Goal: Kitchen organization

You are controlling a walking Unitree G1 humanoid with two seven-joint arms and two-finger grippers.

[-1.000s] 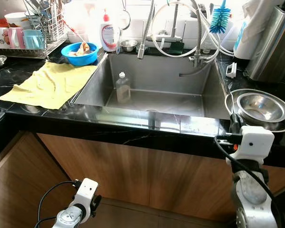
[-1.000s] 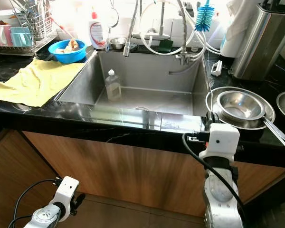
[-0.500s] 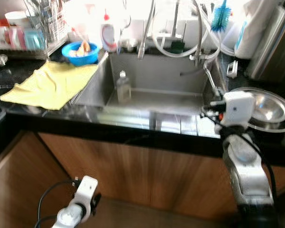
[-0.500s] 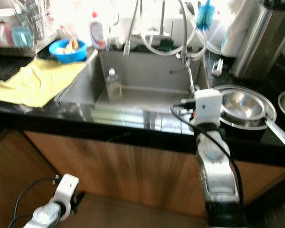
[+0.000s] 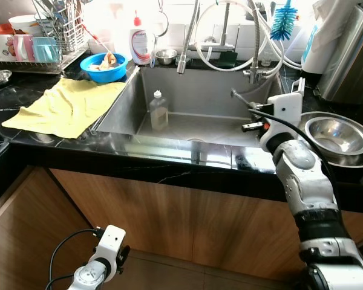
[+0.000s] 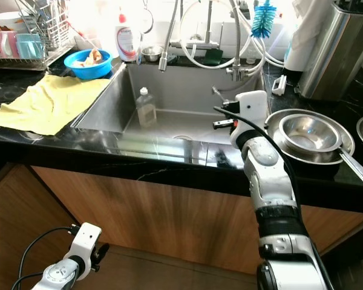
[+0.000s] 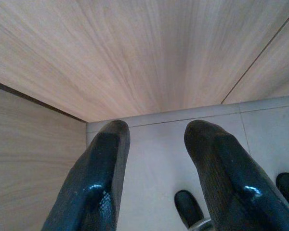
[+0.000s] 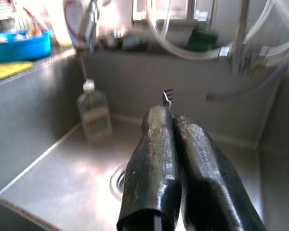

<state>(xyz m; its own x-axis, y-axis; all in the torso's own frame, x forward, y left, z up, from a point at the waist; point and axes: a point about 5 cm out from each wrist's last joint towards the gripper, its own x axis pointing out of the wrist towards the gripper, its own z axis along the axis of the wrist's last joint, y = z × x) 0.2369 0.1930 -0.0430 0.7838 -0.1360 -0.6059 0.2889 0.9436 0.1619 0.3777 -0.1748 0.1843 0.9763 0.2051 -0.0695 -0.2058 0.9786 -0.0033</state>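
Observation:
My right gripper (image 8: 172, 120) is shut on a metal fork (image 8: 167, 97), whose tines stick out past the fingertips. It hangs over the right part of the steel sink (image 5: 199, 130), with the fork (image 5: 235, 94) pointing toward the sink's back wall. A clear bottle (image 5: 158, 111) stands upright in the sink's left half, apart from the gripper. Stacked steel bowls (image 5: 333, 136) sit on the counter just right of the arm. My left gripper (image 7: 156, 139) hangs open well above the floor by the wooden cabinet.
A yellow cloth (image 5: 66, 106) lies on the black counter left of the sink, with a blue bowl (image 5: 102, 65) and a dish rack (image 5: 39, 45) behind it. Faucet hoses (image 5: 227, 36), a detergent bottle (image 5: 140, 42) and a blue brush (image 5: 283, 21) line the back edge.
My right arm has swung left over the sink with the fork. The left arm still hangs low.

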